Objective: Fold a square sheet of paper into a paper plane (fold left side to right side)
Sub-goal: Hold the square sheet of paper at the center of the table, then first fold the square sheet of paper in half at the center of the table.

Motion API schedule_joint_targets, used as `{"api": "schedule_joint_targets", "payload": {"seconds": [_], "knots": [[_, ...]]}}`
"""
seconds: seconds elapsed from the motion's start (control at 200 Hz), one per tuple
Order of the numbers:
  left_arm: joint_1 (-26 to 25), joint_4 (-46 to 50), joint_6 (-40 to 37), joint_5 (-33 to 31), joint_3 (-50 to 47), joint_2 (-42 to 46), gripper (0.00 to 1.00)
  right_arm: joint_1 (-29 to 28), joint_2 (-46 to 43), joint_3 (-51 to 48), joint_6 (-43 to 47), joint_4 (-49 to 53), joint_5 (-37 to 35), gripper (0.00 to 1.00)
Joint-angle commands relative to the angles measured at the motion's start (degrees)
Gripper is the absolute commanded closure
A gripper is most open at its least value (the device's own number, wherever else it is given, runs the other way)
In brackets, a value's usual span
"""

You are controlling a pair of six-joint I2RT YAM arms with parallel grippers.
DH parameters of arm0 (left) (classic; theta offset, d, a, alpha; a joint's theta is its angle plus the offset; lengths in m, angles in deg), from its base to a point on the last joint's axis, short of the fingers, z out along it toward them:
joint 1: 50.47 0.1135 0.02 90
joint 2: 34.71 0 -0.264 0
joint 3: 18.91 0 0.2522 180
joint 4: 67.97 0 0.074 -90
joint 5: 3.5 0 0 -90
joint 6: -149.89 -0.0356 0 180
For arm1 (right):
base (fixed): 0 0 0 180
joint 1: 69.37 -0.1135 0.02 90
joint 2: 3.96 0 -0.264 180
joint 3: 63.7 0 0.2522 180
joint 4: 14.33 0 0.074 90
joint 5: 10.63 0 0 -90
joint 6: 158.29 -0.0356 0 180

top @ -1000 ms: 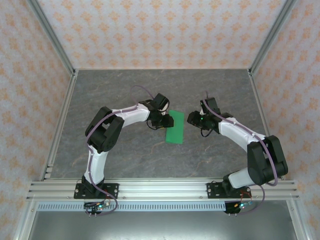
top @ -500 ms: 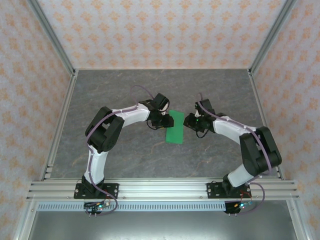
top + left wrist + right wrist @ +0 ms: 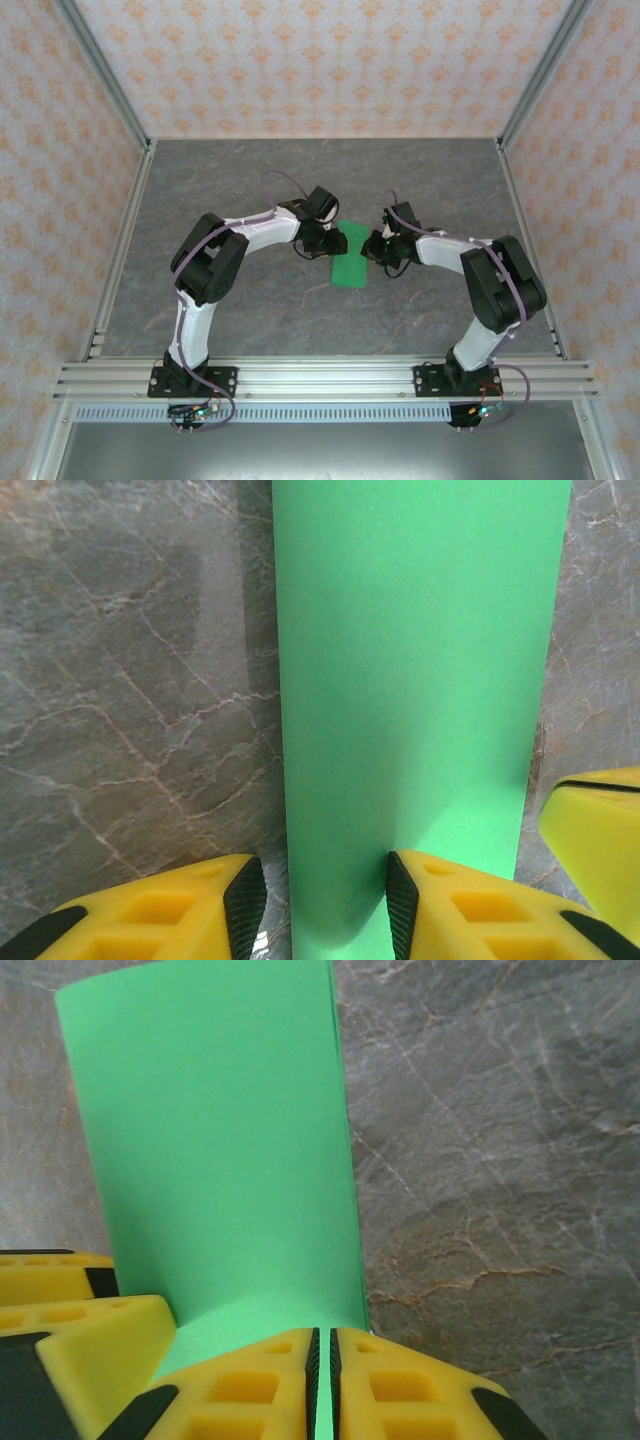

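STEP: left-to-right fold, sheet lies doubled | PAPER: square sheet of paper [image 3: 350,266], a green rectangle at centre of top view on grey tabletop [image 3: 250,190] | LEFT: left gripper [image 3: 325,895] released, jaws astride the sheet's edge | RIGHT: right gripper [image 3: 322,1360] closed on nothing, over the sheet just inside its right edge | NEXT: probably lay it flat and press the crease, layers kept aligned

Left wrist: square sheet of paper [image 3: 410,680] cropped top and bottom | right wrist: near edge hidden behind right gripper [image 3: 322,1345]
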Motion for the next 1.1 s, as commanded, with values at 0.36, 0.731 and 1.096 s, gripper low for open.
{"api": "schedule_joint_targets", "payload": {"seconds": [0.36,0.731,1.096], "knots": [[-0.6,2.4,-0.8,-3.0,-0.8,-1.4,0.57,-0.4,4.7,3.0,2.9,8.3,-4.3,0.84],[-0.5,4.0,-1.4,-5.5,-1.4,8.0,0.5,-0.4,7.2,3.7,4.9,12.8,-7.1,0.84],[-0.5,-3.8,1.5,5.4,-2.3,7.7,0.61,-0.5,7.8,3.9,5.1,13.1,-7.3,0.84]]}}
